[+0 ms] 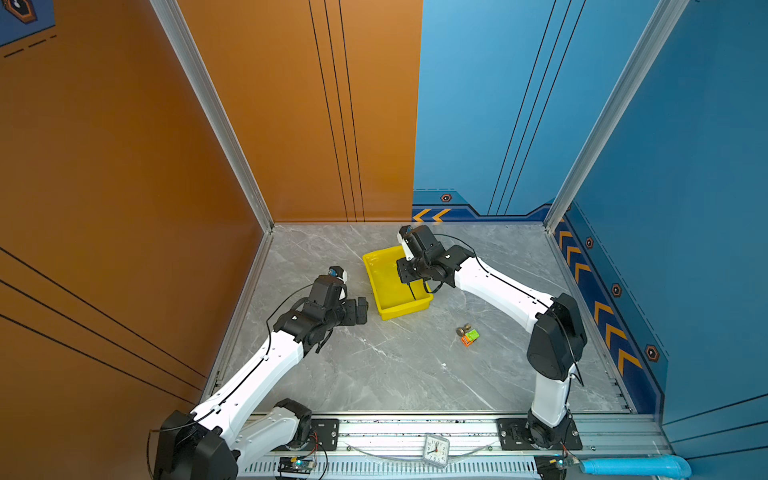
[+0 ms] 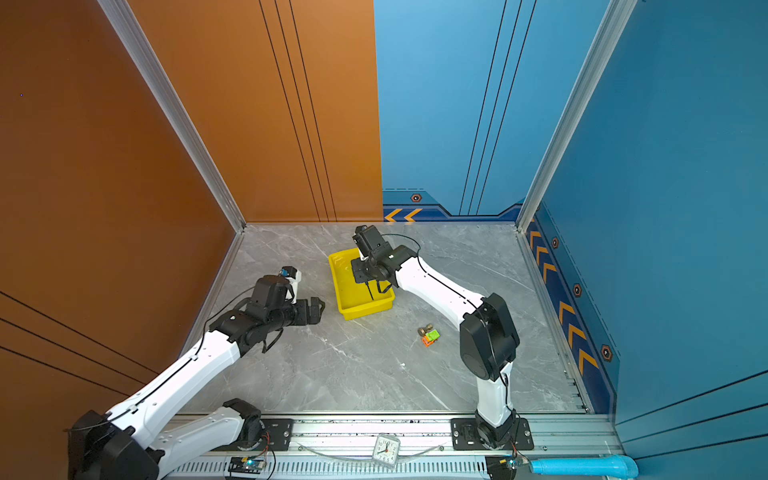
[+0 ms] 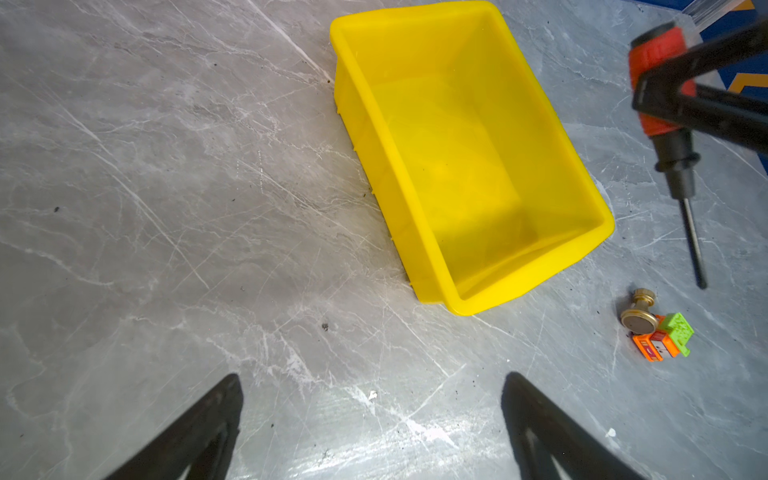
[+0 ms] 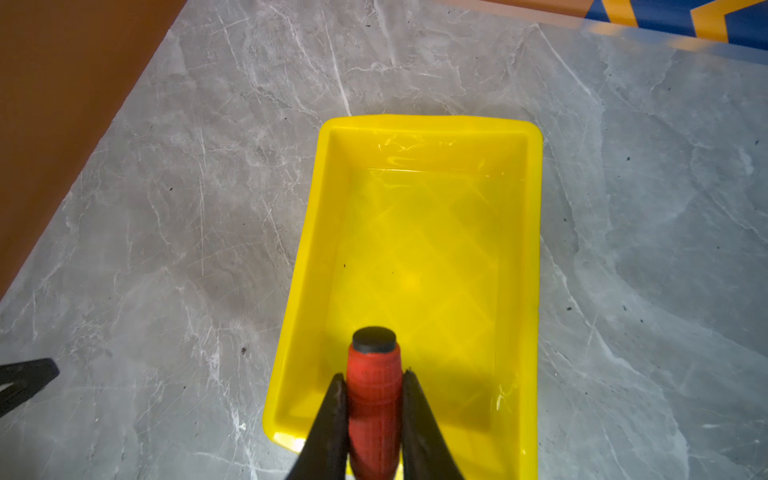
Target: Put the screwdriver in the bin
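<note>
Nearest, a small square white-faced clock (image 1: 435, 451) is lying well apart from the bright yellow shallow plastic bin (image 1: 405, 311); its numbers are too small to read. A little orange-and-green toy block with a brass knob (image 1: 469, 336) is sitting to the bin's right, with bare grey marble table (image 1: 395, 374) all around it. The left gripper (image 3: 372, 377) is hanging wide open and empty to the bin's left. The right gripper (image 4: 374, 378) is squeezing the small red-handled screwdriver (image 4: 374, 365) tight above the bin's inside. The right wrist view is showing just its handle and black cap. The left wrist view is showing its thin shaft (image 3: 693, 241) pointing down.

The bright yellow rectangular plastic bin (image 4: 432, 120) is glossy inside. The grey marble-veined bench (image 3: 166, 208) looks smooth, with a dull sheen. The slim screwdriver (image 3: 675, 160) has a ribbed orange-red handle, matt black collar and thin metal shaft. The small round knob (image 3: 638, 322) looks brassy.
</note>
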